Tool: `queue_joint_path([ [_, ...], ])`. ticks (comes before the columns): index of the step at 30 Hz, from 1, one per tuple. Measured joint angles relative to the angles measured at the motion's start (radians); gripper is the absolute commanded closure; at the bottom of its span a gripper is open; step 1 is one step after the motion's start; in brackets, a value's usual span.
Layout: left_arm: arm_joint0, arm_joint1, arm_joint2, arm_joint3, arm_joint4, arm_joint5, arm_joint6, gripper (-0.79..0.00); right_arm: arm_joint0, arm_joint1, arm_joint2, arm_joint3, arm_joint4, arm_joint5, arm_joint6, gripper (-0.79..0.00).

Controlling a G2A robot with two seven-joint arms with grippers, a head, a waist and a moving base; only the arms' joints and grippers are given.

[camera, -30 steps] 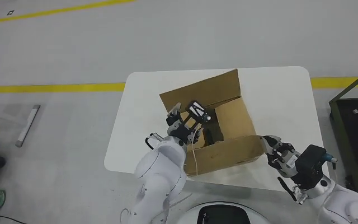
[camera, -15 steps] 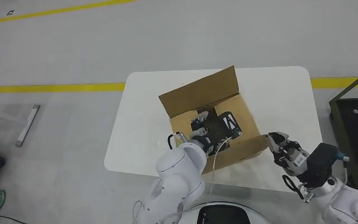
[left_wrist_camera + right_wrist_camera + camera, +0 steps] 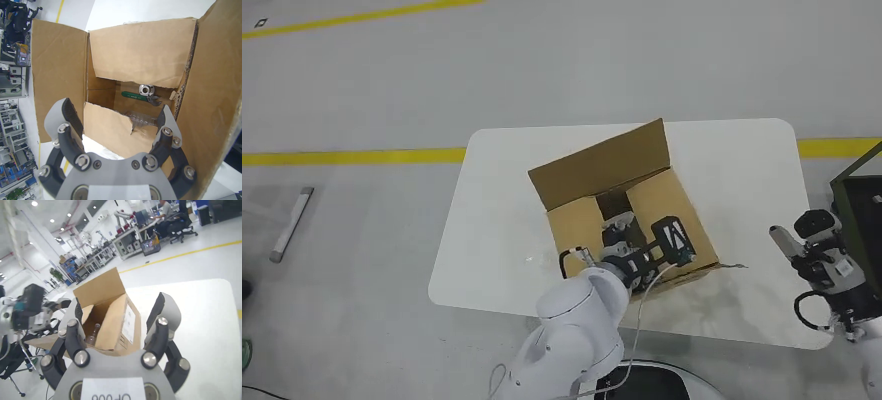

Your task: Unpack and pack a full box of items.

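Box (image 3: 614, 196) sat mid-table (image 3: 742, 160), turned a bit off square, top open. Far flap (image 3: 602, 165) stood up and leaned out toward the far left. Left flap (image 3: 111, 128) was folded inward, its edge torn ragged. White label (image 3: 128, 325) was on the box's right wall.

Inside, on the box floor:
- green wrench (image 3: 140, 98), lying flat
- metal flange (image 3: 146, 89), right against the wrench shaft; touching or just beside, couldn't tell
- clear bottle (image 3: 141, 120), on its side and partly hidden behind the torn left flap. The right wrist view also caught it (image 3: 93, 332) through the opening.

Left hand (image 3: 116, 113) hung over the near edge of the box, aimed down into the opening. Fingers were spread wide with nothing between them. Neither pad touched the cardboard, as far as I could see. In the top view it (image 3: 622, 240) sat over the near part of the opening.

Right hand (image 3: 797, 228) was over the table's near right edge, well apart from the box and off to its right. It was also spread wide and empty (image 3: 120, 306), and it faced the box's labelled wall.

Off the table, a dark bin (image 3: 857, 200) stood just right of the table edge. A yellow floor line (image 3: 352, 156) ran left to right behind the table.
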Motion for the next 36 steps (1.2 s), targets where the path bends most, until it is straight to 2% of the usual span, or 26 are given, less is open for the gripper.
queue_joint_path([
  [4, 0.034, 0.009, 0.028, -0.021, 0.002, 0.003, -0.003, -0.785, 0.023, 0.004, -0.031, 0.011, -0.047, 0.042, 0.107, 0.000],
  [6, 0.047, 0.013, 0.038, -0.027, 0.005, 0.004, -0.004, -0.785, 0.030, 0.005, -0.051, 0.015, -0.069, 0.034, 0.116, 0.000],
  [12, 0.088, 0.024, 0.057, -0.037, 0.002, 0.023, -0.023, -0.785, 0.024, 0.006, -0.095, 0.022, -0.098, -0.031, 0.121, 0.000],
  [17, 0.118, 0.033, 0.052, -0.049, -0.005, 0.043, -0.043, -0.785, 0.012, 0.015, -0.107, 0.023, -0.134, -0.134, 0.202, 0.000],
  [23, 0.129, 0.040, 0.009, -0.079, -0.003, 0.073, -0.059, -0.785, -0.005, 0.019, -0.116, 0.040, -0.208, -0.152, 0.199, 0.000],
  [27, 0.121, 0.040, -0.019, -0.081, 0.008, 0.107, -0.039, -0.785, -0.005, 0.017, -0.123, 0.043, -0.237, -0.135, 0.155, 0.000],
  [31, 0.111, 0.036, -0.033, -0.069, 0.004, 0.158, -0.006, -0.785, 0.001, 0.008, -0.099, 0.050, -0.167, -0.032, 0.030, 0.000],
  [34, 0.104, 0.033, -0.037, -0.055, 0.001, 0.187, 0.013, -0.785, 0.023, 0.007, -0.105, 0.073, -0.180, 0.033, 0.038, 0.000],
  [36, 0.099, 0.032, -0.037, -0.045, 0.005, 0.197, 0.023, -0.785, 0.042, 0.008, -0.127, 0.094, -0.209, 0.040, 0.056, 0.000],
])
